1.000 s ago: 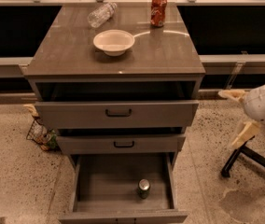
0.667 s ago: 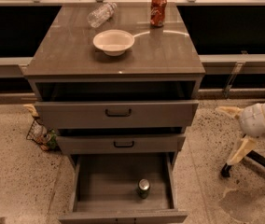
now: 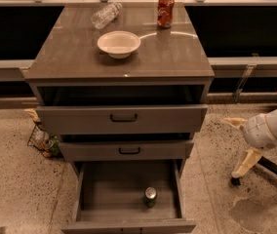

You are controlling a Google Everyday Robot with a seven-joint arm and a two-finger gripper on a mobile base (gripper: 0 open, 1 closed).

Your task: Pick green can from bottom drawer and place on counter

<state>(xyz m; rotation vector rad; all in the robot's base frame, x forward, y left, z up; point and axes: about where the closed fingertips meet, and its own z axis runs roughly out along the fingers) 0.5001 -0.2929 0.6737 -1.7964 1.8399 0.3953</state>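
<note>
The green can (image 3: 150, 196) stands upright in the open bottom drawer (image 3: 104, 199), right of the middle, its silver top showing. The counter (image 3: 80, 57) is the glossy grey-brown top of the cabinet. My gripper (image 3: 239, 143) is off to the right of the cabinet, at about the height of the middle drawer. Its two beige fingers (image 3: 246, 163) are spread wide and hold nothing. It is well apart from the can and higher than it.
On the counter are a white bowl (image 3: 119, 44), a red can (image 3: 166, 11) and a clear plastic bottle (image 3: 106, 14) lying on its side. The two black-handled drawers (image 3: 124, 117) above are partly pulled out. A wire basket (image 3: 43, 140) sits on the floor at left. A black leg (image 3: 275, 169) lies at right.
My gripper has moved down and slightly left, closer to the cabinet's right side. The can and the things on the counter have not moved.
</note>
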